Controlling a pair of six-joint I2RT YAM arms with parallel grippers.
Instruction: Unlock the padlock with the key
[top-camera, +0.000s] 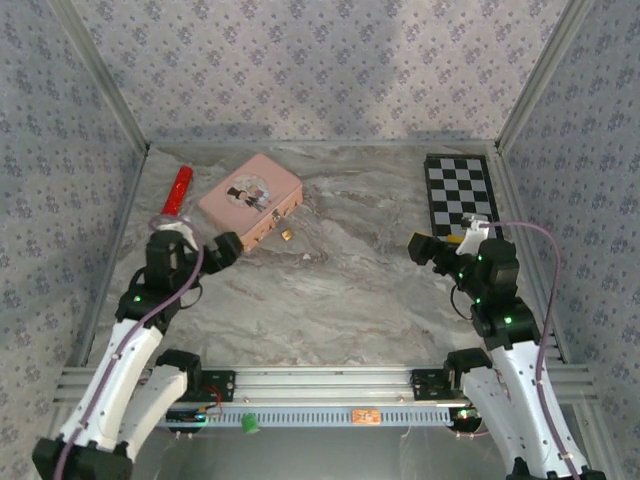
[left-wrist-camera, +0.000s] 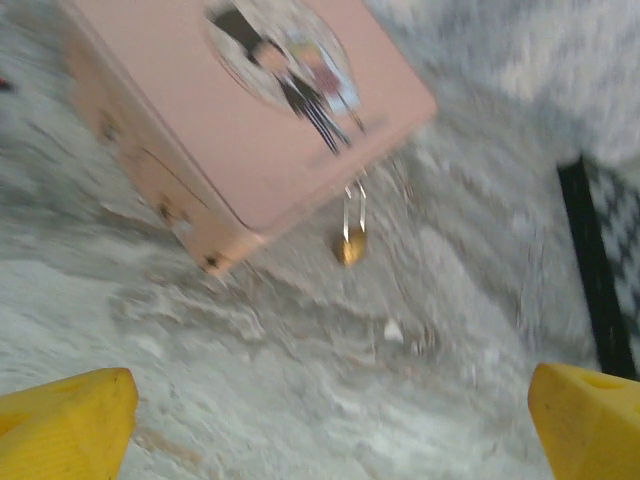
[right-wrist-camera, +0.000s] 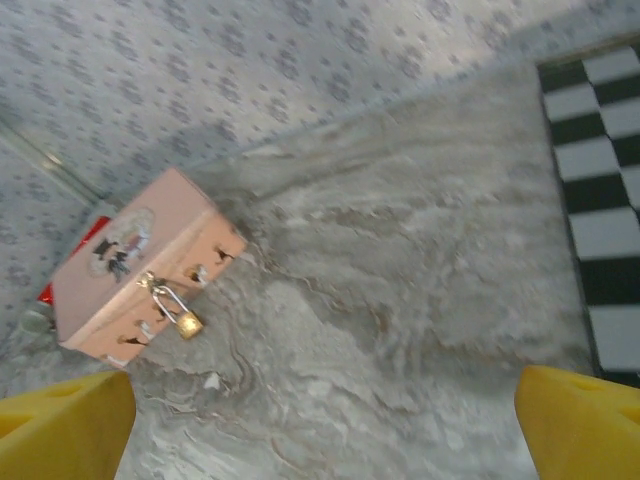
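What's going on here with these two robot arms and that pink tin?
Two robot arms are set to unlock a tiny brass padlock that hangs from the clasp of a pink tin on the marbled table. Nothing is held yet: the left gripper is open, close to the tin, and the right gripper is open too, farther off near a checkered board.

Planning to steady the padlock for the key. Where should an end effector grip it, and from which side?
Grip the padlock by its brass body, not the thin shackle, which ties it to the pink tin. Probably come from the open table side, away from the tin.
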